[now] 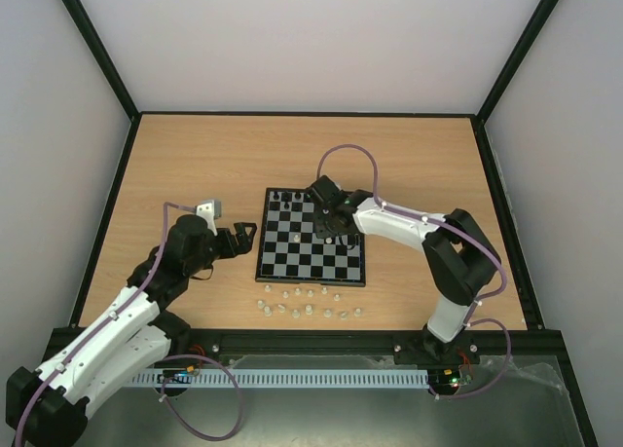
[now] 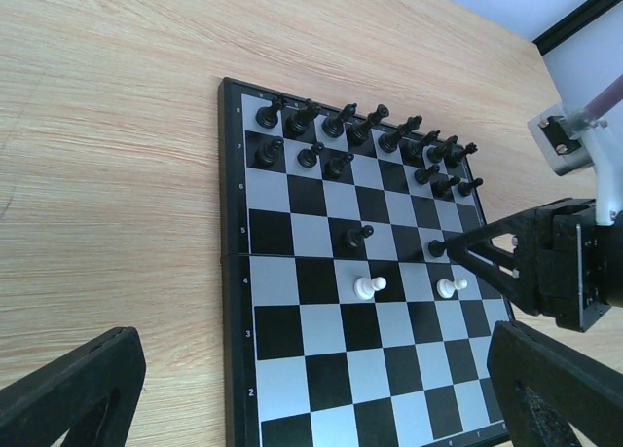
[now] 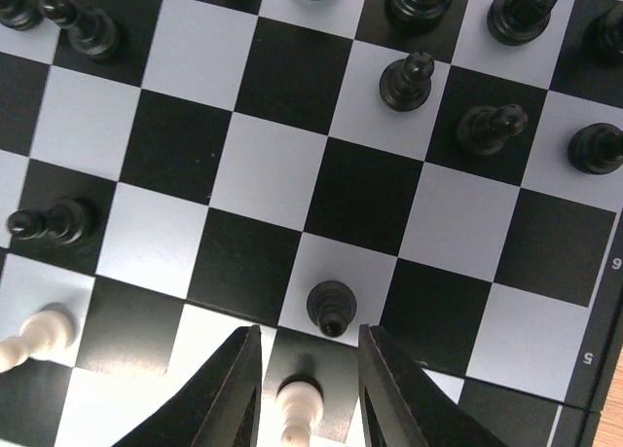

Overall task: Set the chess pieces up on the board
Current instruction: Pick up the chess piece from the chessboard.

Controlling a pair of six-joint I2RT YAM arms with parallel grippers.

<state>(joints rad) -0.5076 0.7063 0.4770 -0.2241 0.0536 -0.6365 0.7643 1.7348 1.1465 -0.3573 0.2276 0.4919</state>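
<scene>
The board (image 1: pixel 292 267) lies mid-table with black chessmen along its far rows. Several white chess pieces (image 1: pixel 310 306) lie loose on the wood in front of it. Two white pawns (image 2: pixel 367 288) (image 2: pixel 447 288) stand on the board. My right gripper (image 1: pixel 336 235) is low over the board (image 3: pixel 263 174), its jaws narrowly open around one white pawn (image 3: pixel 300 408), with a gap showing on each side. A black pawn (image 3: pixel 331 307) stands just beyond the fingertips. My left gripper (image 1: pixel 243 241) hangs wide open and empty at the board's left edge (image 2: pixel 232 272).
Black pawns (image 2: pixel 358 236) stand advanced toward mid-board. Another white pawn (image 3: pixel 34 338) stands at the left of the right wrist view. Tall pale walls (image 1: pixel 112 204) fence the wooden table.
</scene>
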